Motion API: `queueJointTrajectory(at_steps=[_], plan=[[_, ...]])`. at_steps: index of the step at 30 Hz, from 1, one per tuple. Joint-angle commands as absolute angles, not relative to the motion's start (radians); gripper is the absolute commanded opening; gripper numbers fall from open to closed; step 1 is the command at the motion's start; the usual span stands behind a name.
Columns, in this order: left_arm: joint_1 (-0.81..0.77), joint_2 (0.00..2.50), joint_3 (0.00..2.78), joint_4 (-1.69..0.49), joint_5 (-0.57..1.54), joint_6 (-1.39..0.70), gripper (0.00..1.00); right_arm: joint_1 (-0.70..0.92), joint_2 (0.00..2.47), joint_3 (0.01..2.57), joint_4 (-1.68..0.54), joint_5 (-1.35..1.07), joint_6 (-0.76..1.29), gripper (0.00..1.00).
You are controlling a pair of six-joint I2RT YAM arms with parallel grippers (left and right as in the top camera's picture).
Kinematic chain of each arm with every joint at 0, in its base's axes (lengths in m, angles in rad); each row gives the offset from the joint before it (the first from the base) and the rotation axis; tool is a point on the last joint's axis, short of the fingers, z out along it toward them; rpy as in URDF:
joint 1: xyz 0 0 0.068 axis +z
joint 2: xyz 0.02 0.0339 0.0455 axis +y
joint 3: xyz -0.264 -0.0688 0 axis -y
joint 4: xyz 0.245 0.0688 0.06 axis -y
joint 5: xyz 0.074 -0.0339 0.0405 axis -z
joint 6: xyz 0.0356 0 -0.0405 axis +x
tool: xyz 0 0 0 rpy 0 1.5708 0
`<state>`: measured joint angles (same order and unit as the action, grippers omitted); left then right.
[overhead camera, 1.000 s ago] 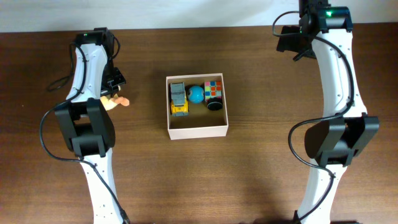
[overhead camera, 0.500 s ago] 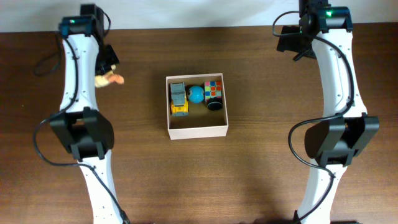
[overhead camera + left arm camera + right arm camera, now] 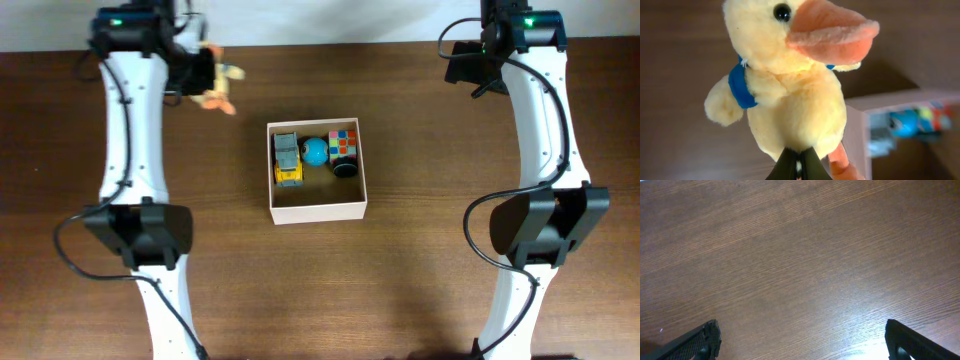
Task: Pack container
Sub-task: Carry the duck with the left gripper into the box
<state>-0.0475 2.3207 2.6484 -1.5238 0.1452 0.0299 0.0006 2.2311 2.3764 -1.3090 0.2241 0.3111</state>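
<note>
The container (image 3: 318, 208) is a square cardboard box with white walls and a tan inside, at the table's middle. It holds a yellow and grey toy truck (image 3: 287, 158), a blue ball (image 3: 315, 151) and a colour cube (image 3: 344, 144) along its far side. My left gripper (image 3: 203, 82) is shut on a yellow plush duck (image 3: 790, 95) with an orange beak and blue collar. It holds the duck in the air, up and left of the container; the duck also shows in the overhead view (image 3: 219, 88). The container's edge shows in the left wrist view (image 3: 860, 135). My right gripper (image 3: 800, 340) is open and empty over bare wood at the far right.
The table is dark brown wood (image 3: 420, 280). A white wall strip runs along the far edge (image 3: 320, 20). Both arm bases stand at the near side.
My left arm has lifted the duck off the table and swung it toward the far edge and rightward, nearer the container. The right arm has not moved.
</note>
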Motion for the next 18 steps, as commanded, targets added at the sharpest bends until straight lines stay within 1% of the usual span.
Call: queueJointTrajectory(at_steps=[1,10,18], plan=[[-0.105,2.300,2.661,-1.533,0.225,0.146,0.02,-0.001,2.234,2.372,-1.309,0.241,0.316,0.99],[-0.261,2.300,2.661,-1.630,0.225,0.313,0.02,-0.001,2.234,2.372,-1.309,0.241,0.316,0.99],[-0.353,2.300,2.661,-1.688,0.224,0.537,0.02,-0.001,2.234,2.372,-1.309,0.241,0.316,0.99]])
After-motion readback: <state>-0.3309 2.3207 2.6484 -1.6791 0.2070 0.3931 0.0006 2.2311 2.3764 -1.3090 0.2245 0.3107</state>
